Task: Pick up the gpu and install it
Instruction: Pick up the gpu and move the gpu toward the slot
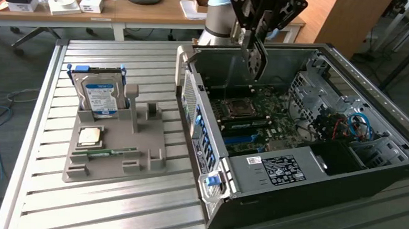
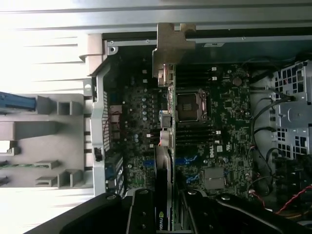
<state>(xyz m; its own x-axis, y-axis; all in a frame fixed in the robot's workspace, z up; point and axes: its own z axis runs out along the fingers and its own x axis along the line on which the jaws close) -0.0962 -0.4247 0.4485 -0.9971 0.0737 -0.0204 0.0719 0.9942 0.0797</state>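
The gpu (image 1: 255, 58) hangs edge-down over the open computer case (image 1: 272, 170), above the motherboard (image 1: 250, 119) near the case's rear wall. My gripper (image 1: 253, 39) is shut on its upper edge. In the wrist view the gpu (image 2: 170, 46) appears edge-on, its metal end bracket toward the case's back panel, with the gripper (image 2: 165, 217) clamped on it and a black finger (image 2: 141, 214) on each side. The card is above the board, apart from the slots beneath it.
A grey parts holder (image 1: 115, 152) on the slatted metal table at the exterior view's left carries a hard drive (image 1: 100, 94), a CPU (image 1: 90, 136) and a memory stick (image 1: 104, 152). Cables and drive cages (image 1: 351, 127) fill the case's right side. A wooden desk (image 1: 126, 8) stands behind.
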